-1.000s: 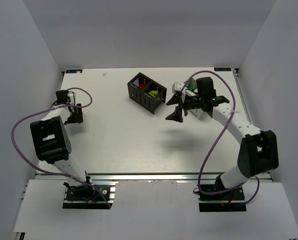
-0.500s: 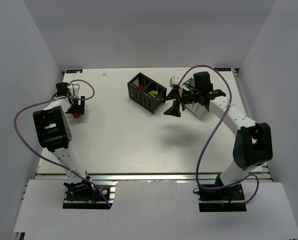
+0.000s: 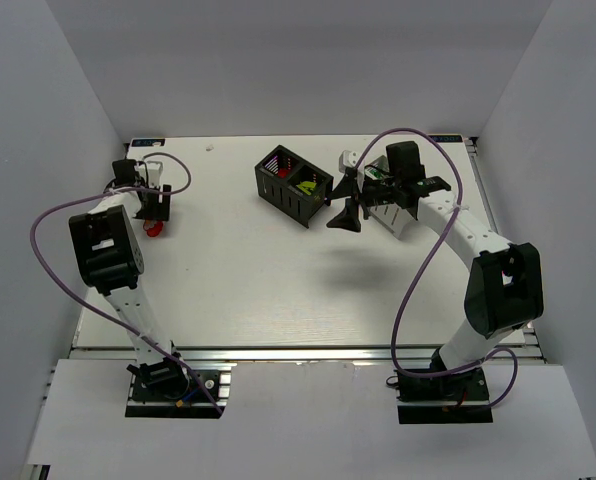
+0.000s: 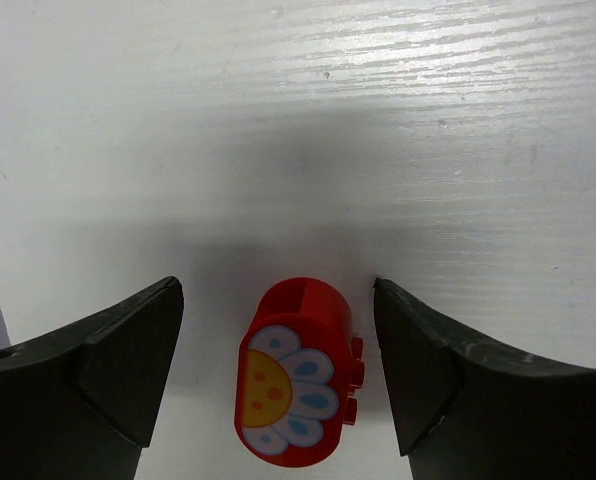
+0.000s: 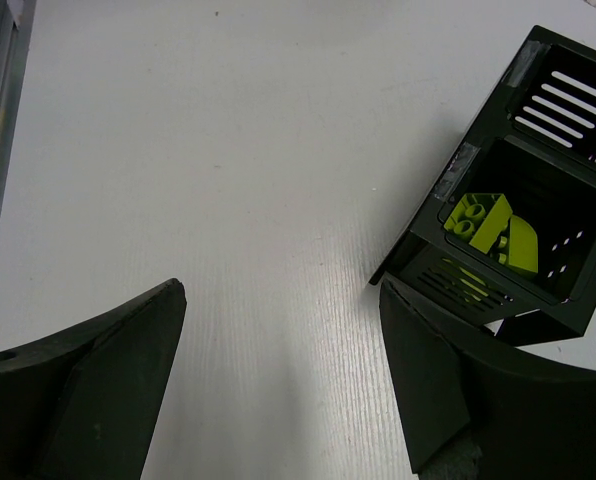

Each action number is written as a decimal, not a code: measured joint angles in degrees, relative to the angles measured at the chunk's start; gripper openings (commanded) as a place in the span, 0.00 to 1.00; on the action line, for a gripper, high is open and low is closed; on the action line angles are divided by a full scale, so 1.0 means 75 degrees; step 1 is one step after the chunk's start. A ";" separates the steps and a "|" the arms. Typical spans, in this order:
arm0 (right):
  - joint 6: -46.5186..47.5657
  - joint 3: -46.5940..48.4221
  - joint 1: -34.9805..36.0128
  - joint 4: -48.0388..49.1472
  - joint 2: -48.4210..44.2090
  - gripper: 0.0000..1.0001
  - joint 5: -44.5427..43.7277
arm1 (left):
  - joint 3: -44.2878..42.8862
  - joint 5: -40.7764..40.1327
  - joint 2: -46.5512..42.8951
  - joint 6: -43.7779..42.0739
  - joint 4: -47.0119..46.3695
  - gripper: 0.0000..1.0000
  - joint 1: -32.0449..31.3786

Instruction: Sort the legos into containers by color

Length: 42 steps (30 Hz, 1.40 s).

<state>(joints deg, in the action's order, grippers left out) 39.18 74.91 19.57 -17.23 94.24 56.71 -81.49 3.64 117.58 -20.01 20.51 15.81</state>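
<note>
Okay, left gripper (image 4: 276, 300) is down at the table (image 3: 278, 270) near its far left edge. Jaws apart, one on each side of a red brick (image 4: 296, 400), neither touching it. The brick lies on its side on the table, a flower print (yellow centre, white and blue petals) on the face toward the wrist camera and studs pointing right in that view. From the top view it sits just beside the gripper on the near side.

Right gripper (image 3: 346, 203) hangs above the table just right of the black bin (image 3: 293, 185). Jaws wide apart, nothing between them. The black bin stands at an angle at the far middle of the table. Its compartment nearer the right gripper holds yellow-green bricks (image 5: 488, 225). The other compartment shows something red from above; can't tell what.

White bin (image 3: 350, 159) is right of the black one, mostly hidden under the right arm, a bit of green showing in it. Its contents can't be made out.
</note>
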 measured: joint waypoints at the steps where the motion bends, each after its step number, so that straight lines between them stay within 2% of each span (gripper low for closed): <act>1: 0.0000 0.0000 0.0000 -0.0003 0.0000 0.83 -0.0006 | 0.0000 0.0029 0.0006 0.0006 -0.0012 0.85 0.0000; 9: -0.0160 0.0003 0.0000 -0.0035 0.0000 0.83 -0.0087 | 0.0181 0.0286 -0.0026 0.0090 -0.0283 0.70 0.0000; 13: -0.0204 0.0015 0.0000 -0.0035 0.0000 0.83 -0.0119 | 0.0437 0.0440 -0.0154 0.0195 -0.0466 0.53 0.0000; 15: -0.0210 0.0017 0.0000 -0.0035 0.0000 0.83 -0.0119 | 0.0589 0.0458 -0.0251 0.0227 -0.0533 0.52 0.0000; 19: -0.0233 0.0017 0.0000 -0.0023 0.0000 0.83 -0.0119 | 0.0819 0.0460 -0.0405 0.0297 -0.0583 0.42 0.0000; 23: -0.0262 0.0017 0.0000 -0.0020 0.0000 0.82 -0.0117 | 0.0901 0.0458 -0.0472 0.0405 -0.0565 0.29 0.0000; 27: -0.0326 0.0017 0.0003 0.0050 0.0000 0.82 -0.0114 | 0.0947 0.0495 -0.0548 0.0662 -0.0466 0.21 0.0000; 35: -0.0571 -0.0125 0.0000 0.0312 -0.0067 0.82 -0.0114 | 0.1390 0.1035 -0.1204 0.1798 -0.0577 0.16 0.0000; 42: -0.0635 -0.0341 0.0000 0.0452 -0.0271 0.80 -0.0111 | 0.2451 0.2279 -0.2664 0.3418 -0.1647 0.15 -0.0041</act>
<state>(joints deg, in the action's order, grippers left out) 34.41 72.36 19.57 -13.85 92.20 55.88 -63.11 20.73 97.60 5.63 8.16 15.51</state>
